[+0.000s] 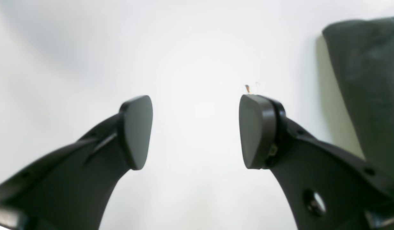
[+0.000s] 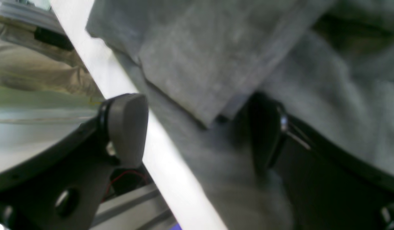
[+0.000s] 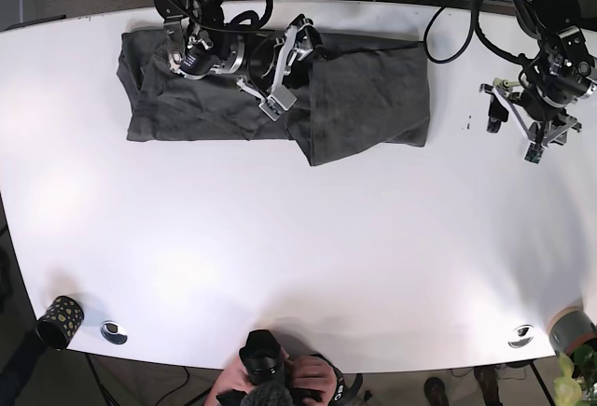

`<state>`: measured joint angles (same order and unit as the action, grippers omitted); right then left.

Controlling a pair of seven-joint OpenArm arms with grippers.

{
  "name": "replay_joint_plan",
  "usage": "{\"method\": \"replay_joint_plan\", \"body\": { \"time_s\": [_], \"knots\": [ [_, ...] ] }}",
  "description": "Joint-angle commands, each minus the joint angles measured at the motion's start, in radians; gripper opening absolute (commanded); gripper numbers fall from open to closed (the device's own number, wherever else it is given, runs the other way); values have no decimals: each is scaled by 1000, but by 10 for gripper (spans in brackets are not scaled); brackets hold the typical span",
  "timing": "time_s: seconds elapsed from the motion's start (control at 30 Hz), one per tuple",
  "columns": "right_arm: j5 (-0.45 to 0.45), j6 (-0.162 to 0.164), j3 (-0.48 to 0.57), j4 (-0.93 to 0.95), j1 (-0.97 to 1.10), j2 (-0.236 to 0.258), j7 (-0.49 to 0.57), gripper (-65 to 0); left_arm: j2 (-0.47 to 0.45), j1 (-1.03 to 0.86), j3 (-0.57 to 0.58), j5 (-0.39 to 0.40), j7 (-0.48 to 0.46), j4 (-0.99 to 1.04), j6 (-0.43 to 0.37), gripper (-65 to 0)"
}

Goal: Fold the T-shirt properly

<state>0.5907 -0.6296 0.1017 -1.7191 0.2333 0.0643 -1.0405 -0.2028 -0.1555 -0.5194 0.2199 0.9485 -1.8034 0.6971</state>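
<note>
1. Dark grey T-shirt (image 3: 280, 98) spread, partly folded, along the far side of the white bench (image 3: 298, 247).
2. Right claw (image 3: 283, 63) over the shirt's middle, jaws apart, straddling a folded fabric edge (image 2: 197, 105).
3. Left claw (image 3: 520, 121) jaws apart, holding nothing, above bare bench, well apart from the shirt.
</note>
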Motion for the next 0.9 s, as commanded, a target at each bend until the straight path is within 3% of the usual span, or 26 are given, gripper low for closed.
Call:
{"method": "replay_joint_plan", "body": {
  "time_s": [0.0, 0.33, 0.47, 0.6, 0.87],
  "knots": [
    [19, -8, 0, -14, -18, -1, 21, -192, -13, 6, -5, 14, -19, -12, 1, -265],
    [18, -8, 0, 26, -33, -25, 21, -198, -7, -6, -2, 14, -19, -14, 1, -265],
    [18, -8, 0, 63, -53, -30, 21, -312, -7, -6, 0, 14, -19, -14, 1, -265],
    [18, -8, 2, 69, -61, -31, 21, -477, -7, -6, 0, 13, -19, -14, 1, -265],
    [18, -8, 91, 60, -78, -22, 47, -650, -7, -6, 0, 9, -19, -11, 1, -265]
  ]
}}
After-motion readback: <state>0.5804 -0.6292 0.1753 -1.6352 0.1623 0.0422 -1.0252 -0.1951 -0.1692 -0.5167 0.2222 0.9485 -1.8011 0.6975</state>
